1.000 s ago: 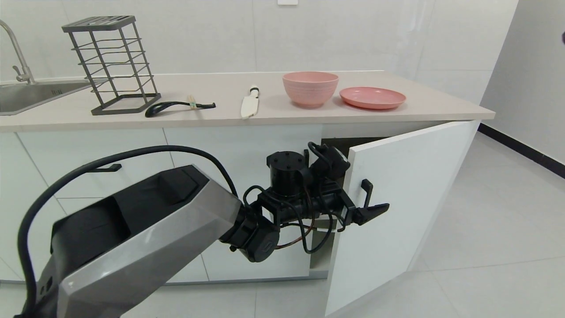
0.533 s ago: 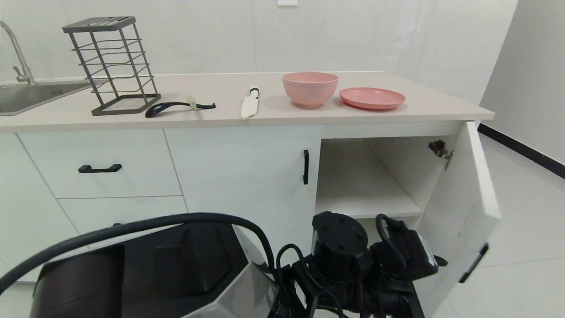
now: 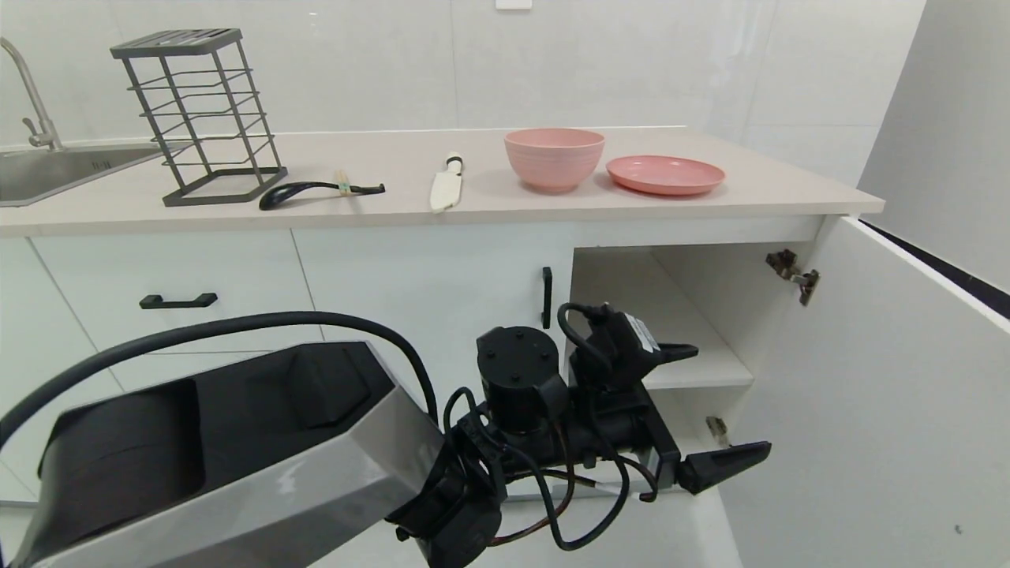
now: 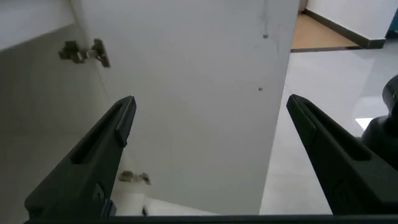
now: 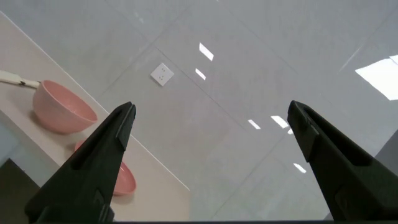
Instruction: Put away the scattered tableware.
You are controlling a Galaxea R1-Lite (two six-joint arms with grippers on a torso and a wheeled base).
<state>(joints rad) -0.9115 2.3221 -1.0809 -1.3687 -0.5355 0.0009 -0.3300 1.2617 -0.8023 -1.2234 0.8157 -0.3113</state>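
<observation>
While my left arm hangs low before the cupboard, left gripper (image 3: 726,401): fingers spread wide apart, between the cupboard shelf (image 3: 678,367) and the swung-out door (image 3: 868,394).
Right gripper (image 5: 210,109): my fingers are apart here too, pointing up at the tiled wall above the bench's right end.
Bowl (image 3: 554,158): pink, upright on the bench (image 3: 118,211), just beside the plate.
Plate (image 3: 665,174): pink, lying flat to the right of the bowl, near the bench's right end.
Knife (image 3: 446,186): pale blade, lying left of the bowl, its tip near the front edge.
Spoon (image 3: 316,192): black, lying between the knife and the rack.
Rack (image 3: 197,118): dark wire, upright, between the spoon and the sink (image 3: 55,170).
Door: wide open, hinged at the right, under the plate's end of the bench.
</observation>
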